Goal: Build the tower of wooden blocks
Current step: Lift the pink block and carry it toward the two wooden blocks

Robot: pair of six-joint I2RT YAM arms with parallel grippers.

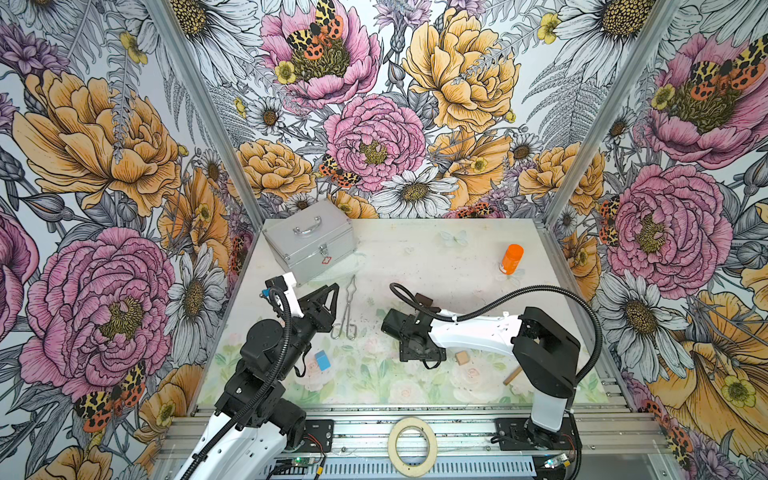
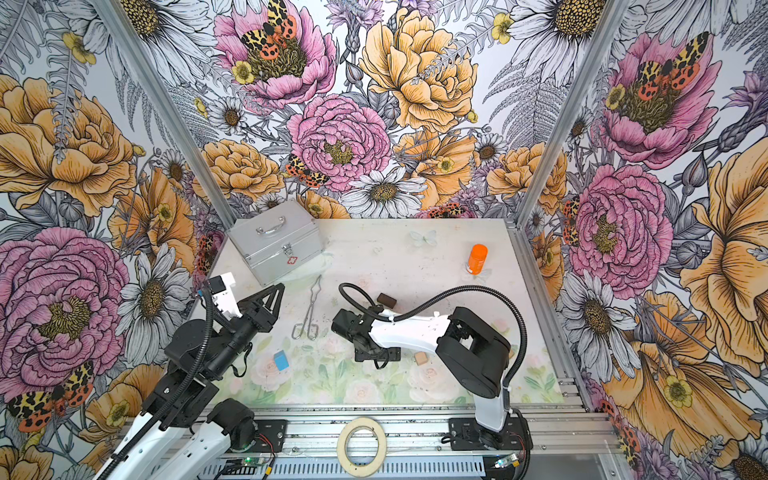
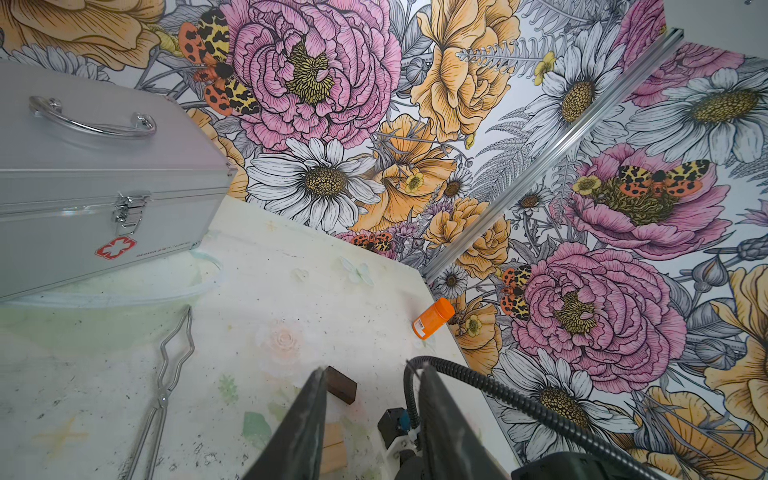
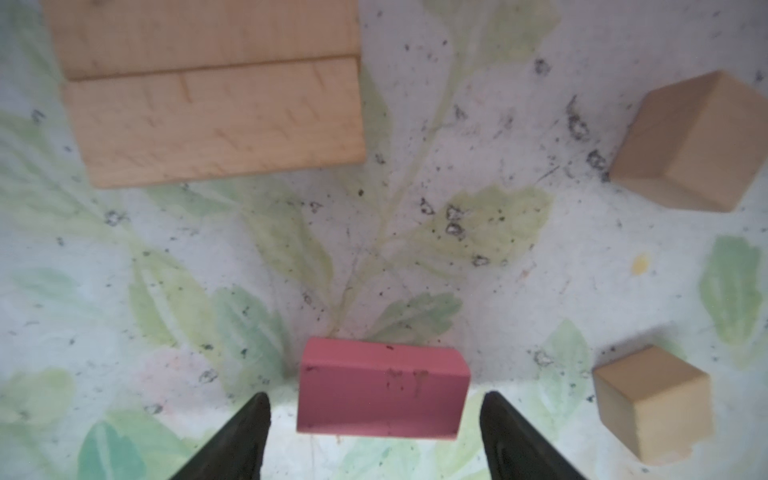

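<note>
Right gripper (image 4: 375,395) held its black jaws apart astride the pink wooden bar (image 4: 382,390), touching nothing. Two tan wooden bars (image 4: 212,120) lay side by side on the floral table mat (image 4: 166,270); the left gripper (image 3: 370,369) hung parted, empty.

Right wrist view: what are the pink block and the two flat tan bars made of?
The pink block looks like wood under matte paint, scuffed with dark marks. The tan bars look like bare wood: grain lines show, no gloss.

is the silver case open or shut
Shut: the case lid sits flush on its body, and the latch hangs down across the seam.
</note>
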